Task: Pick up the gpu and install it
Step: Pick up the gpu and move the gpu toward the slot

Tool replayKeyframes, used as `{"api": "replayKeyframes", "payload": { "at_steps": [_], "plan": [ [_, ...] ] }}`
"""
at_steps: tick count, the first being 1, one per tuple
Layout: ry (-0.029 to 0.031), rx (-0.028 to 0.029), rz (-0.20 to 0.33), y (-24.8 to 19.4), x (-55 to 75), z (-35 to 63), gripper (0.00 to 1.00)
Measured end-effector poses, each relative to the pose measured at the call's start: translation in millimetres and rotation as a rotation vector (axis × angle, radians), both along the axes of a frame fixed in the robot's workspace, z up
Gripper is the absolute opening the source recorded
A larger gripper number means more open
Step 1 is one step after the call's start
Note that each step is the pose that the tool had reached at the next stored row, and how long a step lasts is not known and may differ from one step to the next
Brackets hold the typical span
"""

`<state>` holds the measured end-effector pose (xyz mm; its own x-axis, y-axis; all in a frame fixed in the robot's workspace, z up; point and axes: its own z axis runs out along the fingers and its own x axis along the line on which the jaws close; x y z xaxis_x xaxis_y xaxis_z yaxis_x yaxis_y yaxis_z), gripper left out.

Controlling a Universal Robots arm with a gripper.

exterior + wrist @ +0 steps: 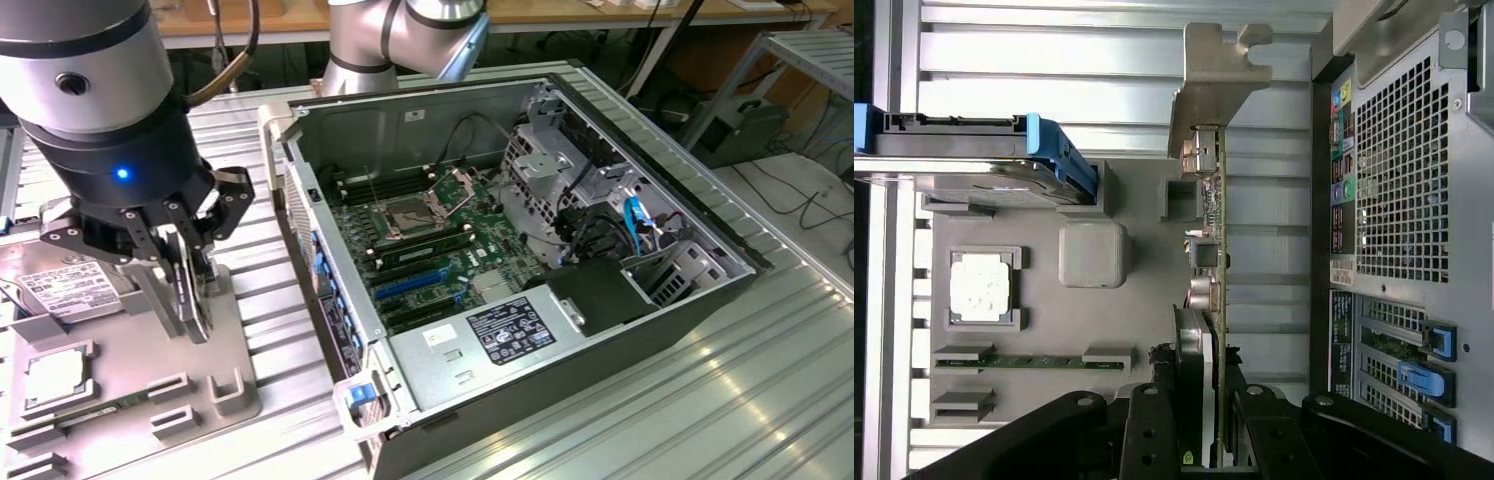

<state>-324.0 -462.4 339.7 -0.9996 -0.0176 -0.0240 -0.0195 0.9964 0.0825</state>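
Note:
The gpu (195, 300) is a thin green card with a round black fan shroud. It stands on edge over the grey holder plate (240, 345) at the exterior view's left. My gripper (184, 285) is shut on it from above. In the wrist view the gpu (1218, 230) shows edge-on between my black fingers (1154, 425), and its silver end bracket (1219, 85) points away from me. The open computer case (534, 250) lies to the exterior view's right, with the motherboard's blue expansion slots (407, 290) exposed.
On the holder plate (1139, 330) sit a hard drive (974, 165) with blue rails, a processor (981, 287) and a RAM stick (1029, 361). The case's perforated rear panel (1399, 190) stands close beside the card. A ribbed metal table (694, 400) carries everything.

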Motion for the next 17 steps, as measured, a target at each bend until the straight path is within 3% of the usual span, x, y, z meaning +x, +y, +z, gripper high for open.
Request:
{"api": "replayKeyframes", "payload": {
  "at_steps": [17],
  "plan": [
    [0.0, 0.0038, 0.0, 0.0, 0.0, 33.2, 0.28]
  ]
}}
